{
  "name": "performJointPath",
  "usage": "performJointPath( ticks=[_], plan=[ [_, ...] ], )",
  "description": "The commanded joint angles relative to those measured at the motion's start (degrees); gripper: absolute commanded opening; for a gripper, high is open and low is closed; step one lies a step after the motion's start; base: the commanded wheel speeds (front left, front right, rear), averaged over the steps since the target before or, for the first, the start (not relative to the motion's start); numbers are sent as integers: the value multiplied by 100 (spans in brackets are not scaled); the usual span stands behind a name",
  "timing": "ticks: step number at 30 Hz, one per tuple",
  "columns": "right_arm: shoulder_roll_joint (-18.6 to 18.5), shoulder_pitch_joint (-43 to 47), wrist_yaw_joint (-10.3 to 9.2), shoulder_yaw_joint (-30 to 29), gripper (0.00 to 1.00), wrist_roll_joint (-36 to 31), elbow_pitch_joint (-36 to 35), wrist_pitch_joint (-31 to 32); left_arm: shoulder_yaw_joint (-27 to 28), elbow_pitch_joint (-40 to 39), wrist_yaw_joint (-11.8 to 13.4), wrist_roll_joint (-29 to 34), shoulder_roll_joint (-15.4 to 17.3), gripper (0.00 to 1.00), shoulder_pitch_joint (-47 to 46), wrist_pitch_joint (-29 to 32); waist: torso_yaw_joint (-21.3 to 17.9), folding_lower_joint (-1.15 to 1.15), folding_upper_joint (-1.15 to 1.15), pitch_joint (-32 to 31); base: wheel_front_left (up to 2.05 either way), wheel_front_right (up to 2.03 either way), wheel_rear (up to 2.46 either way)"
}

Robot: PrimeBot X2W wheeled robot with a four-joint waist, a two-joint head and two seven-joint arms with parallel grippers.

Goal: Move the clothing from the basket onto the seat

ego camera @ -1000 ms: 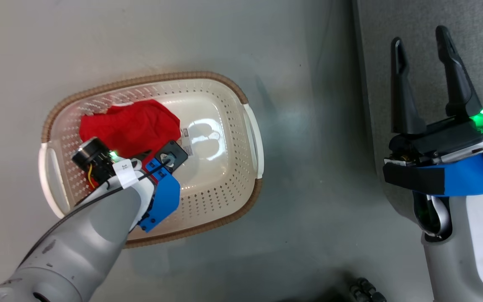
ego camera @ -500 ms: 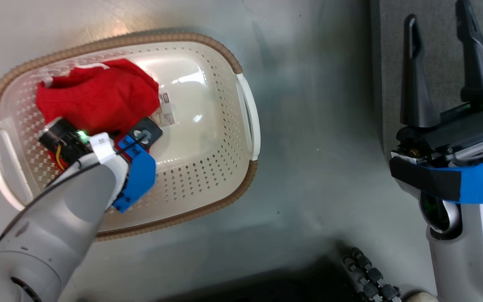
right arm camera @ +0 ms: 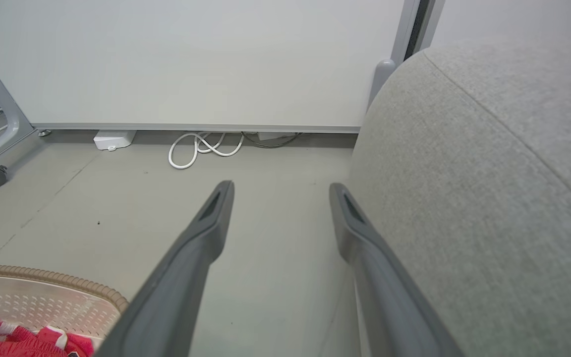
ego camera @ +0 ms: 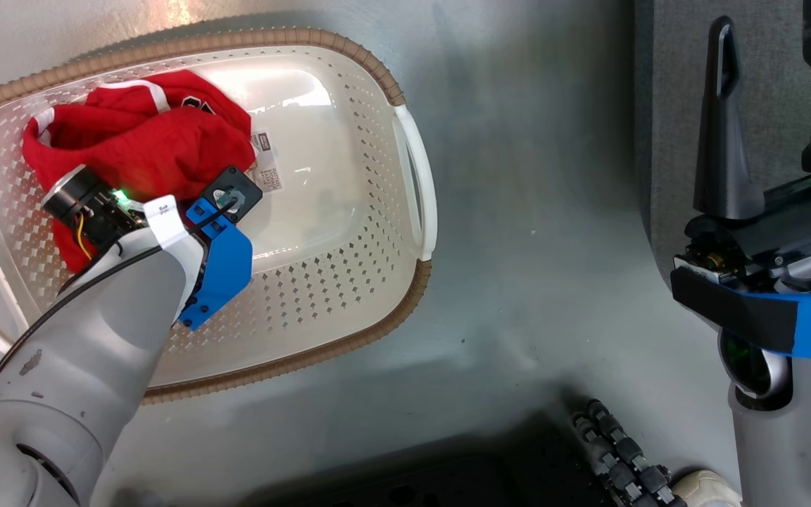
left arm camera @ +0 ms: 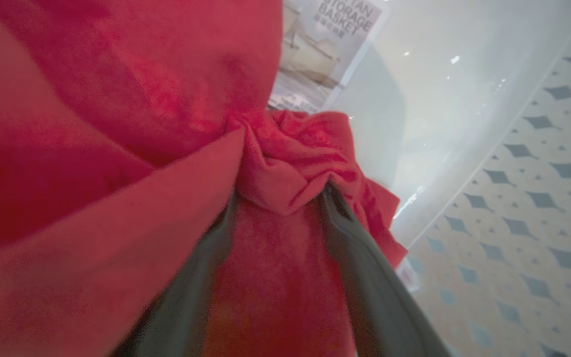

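Red clothing (ego camera: 139, 144) lies bunched at the left end of the basket (ego camera: 416, 183), which sits on the floor (ego camera: 532, 282). The left gripper (left arm camera: 281, 196) is sunk in it, jaws astride a gathered fold; whether they clamp it cannot be told. The right gripper (right arm camera: 280, 188) hovers beside the seat (right arm camera: 488, 173), jaws wide apart and empty.
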Motion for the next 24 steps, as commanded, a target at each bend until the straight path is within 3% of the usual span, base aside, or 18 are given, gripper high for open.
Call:
performJointPath(
  ticks=[1,12,24],
  plan=[
    [12,21,3,-19,100,-23,-17,-2,-17,74,41,28,10,0,-70,27,20,0,0,2,0,0,0],
    [21,-71,3,-4,100,-3,69,-2,-17,95,-12,58,-127,0,-20,-307,86,0,0,-216,0,0,0],
    [-50,-107,3,-44,100,1,314,-2,28,85,-66,-28,-520,0,185,-1113,429,0,0,-1055,0,0,0]
  ],
)
